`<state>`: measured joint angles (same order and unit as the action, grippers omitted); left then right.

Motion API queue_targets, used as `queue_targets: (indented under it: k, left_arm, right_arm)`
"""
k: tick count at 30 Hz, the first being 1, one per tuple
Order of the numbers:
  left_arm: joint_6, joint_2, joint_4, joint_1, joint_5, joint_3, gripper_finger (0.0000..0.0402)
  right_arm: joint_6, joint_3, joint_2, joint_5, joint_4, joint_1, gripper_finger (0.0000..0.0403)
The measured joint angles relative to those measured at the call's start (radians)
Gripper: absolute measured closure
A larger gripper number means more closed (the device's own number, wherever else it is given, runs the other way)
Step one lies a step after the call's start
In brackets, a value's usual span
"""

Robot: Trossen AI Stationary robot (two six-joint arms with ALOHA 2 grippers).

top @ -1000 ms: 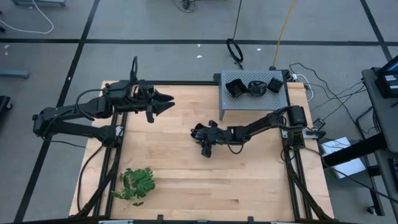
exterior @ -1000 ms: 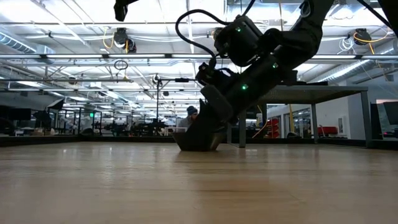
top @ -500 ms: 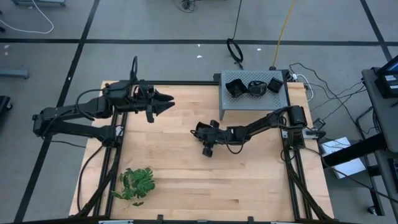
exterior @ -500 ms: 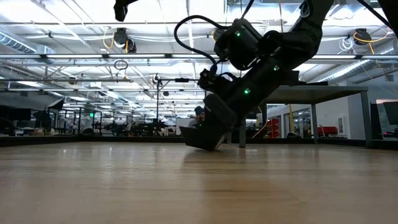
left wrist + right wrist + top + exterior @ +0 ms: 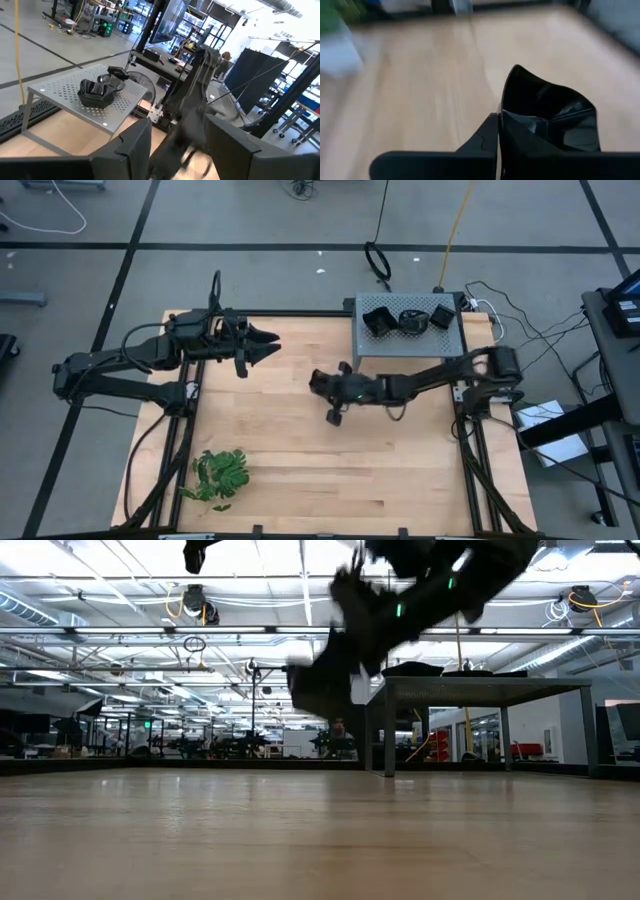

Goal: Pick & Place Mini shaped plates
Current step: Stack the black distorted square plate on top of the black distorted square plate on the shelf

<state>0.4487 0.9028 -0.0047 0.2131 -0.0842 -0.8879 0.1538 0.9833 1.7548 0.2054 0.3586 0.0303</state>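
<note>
My right gripper (image 5: 322,383) hangs over the middle of the table, shut on one small glossy black plate (image 5: 550,120). In the low view the plate (image 5: 318,690) is well above the wood. Several more black plates (image 5: 405,319) lie on top of the grey perforated box (image 5: 400,348) at the far right. My left gripper (image 5: 265,340) waits open and empty above the far left of the table; its two fingers show apart in the left wrist view (image 5: 177,145). My right gripper pinches the plate by its raised rim (image 5: 504,112); one finger (image 5: 487,135) lies on the rim's outer side, and the other is hidden behind the rim. The plate is lifted clear of the table and stands tilted, its hollow side showing in the right wrist view.
A green leafy sprig (image 5: 220,475) lies near the table's near left corner. The grey box stands on legs at the far right edge, and its plates also show in the left wrist view (image 5: 97,90). Bare wood lies between the sprig and the box.
My right gripper has risen from the table with the black plate, which rested on the wood a second ago and now hangs clear. The gripper has also gone a little toward the table's far edge.
</note>
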Motion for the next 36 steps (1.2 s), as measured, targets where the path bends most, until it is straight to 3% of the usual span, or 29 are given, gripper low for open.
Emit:
queue_targets:
  k: [8, 16, 25, 36]
  left_arm:
    - [-0.006, 0.000, 0.001, 0.000, 0.006, 0.000, 0.0218]
    - [-0.002, 0.000, 0.001, 0.000, 0.045, 0.000, 0.0218]
    - [-0.057, 0.000, 0.001, 0.000, 0.216, 0.000, 0.0218]
    - [-0.088, 0.000, 0.003, 0.001, 0.319, 0.000, 0.0218]
  right_arm:
    - [-0.133, 0.000, -0.317, 0.019, -0.046, -0.026, 0.0402]
    - [0.023, 0.000, -0.531, 0.333, -0.237, -0.157, 0.0403]
    - [0.202, 0.000, -0.564, 0.368, -0.419, -0.336, 0.0403]
    - [0.122, 0.000, -0.555, 0.366, -0.485, -0.378, 0.0403]
